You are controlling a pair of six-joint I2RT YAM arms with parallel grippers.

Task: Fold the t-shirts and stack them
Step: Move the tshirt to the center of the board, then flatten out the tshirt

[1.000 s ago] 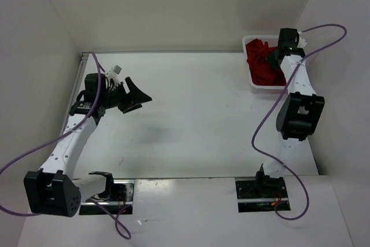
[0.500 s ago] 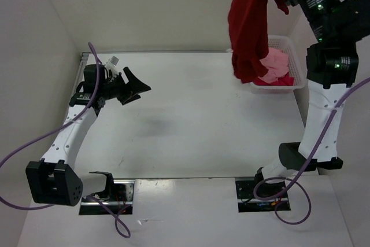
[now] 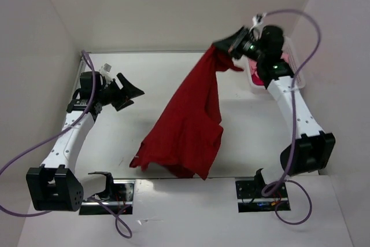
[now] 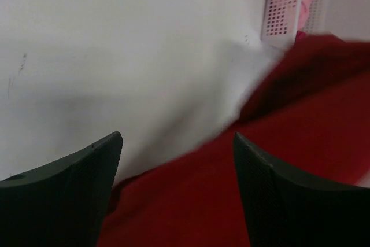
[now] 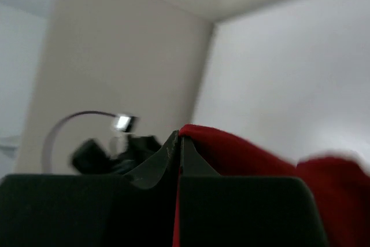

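Your right gripper (image 3: 219, 47) is clamped on the top of the dark red t-shirt (image 3: 188, 121), its jaws pressed together with the cloth pinched between them. The right wrist view shows the two dark fingers meeting at a point (image 5: 178, 137), with red fabric (image 5: 243, 150) spilling off to the right. The gripper is raised above the far right part of the table (image 3: 167, 73), just left of the white mesh basket (image 3: 253, 85). From it the shirt hangs in one long sheet, narrow at the grip and widening toward you. Its lower edge reaches the near side of the table, between the two arm bases. From above you cannot tell whether that lower edge lies on the surface or hangs clear of it. In the basket you can see a bit of the light pink t-shirt (image 3: 285, 57) behind the right arm and a strip of the crimson-magenta t-shirt (image 3: 254, 76) below it. Your left gripper (image 3: 134, 95) is over the left side of the table, jaws wide apart and holding nothing, aimed toward the hanging shirt but apart from it. In the left wrist view its fingers (image 4: 75, 195) frame bare table and a blurred spread of the red cloth (image 4: 272, 183), with the basket wall (image 4: 280, 4) beyond.
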